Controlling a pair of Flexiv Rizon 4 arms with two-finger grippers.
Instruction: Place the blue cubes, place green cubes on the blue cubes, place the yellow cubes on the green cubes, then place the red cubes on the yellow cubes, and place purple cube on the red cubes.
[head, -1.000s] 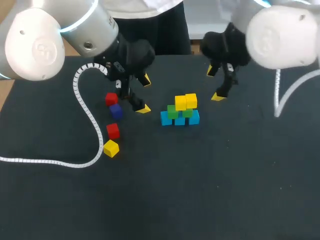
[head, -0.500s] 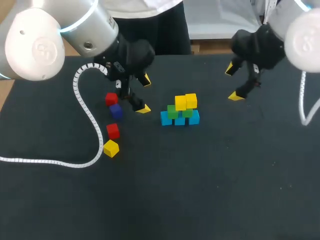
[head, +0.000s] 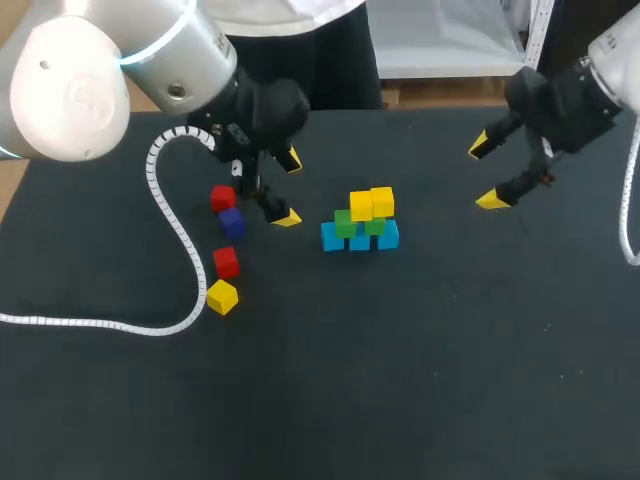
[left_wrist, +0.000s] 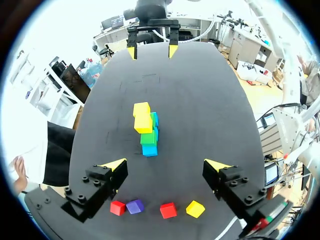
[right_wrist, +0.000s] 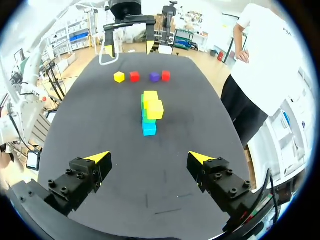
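At the tabletop's (head: 400, 380) centre stands the blue-green-yellow stack (head: 360, 222); a loose yellow cube (head: 222, 297) lies at its eight o'clock. Likely light, rigid: pinch opposite flat faces. Empty, the left jaws gape at ten o'clock, the right jaws at two.

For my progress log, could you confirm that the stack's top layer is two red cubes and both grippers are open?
Not quite: the head view shows two yellow cubes on top, not red. The left gripper and right gripper are open.
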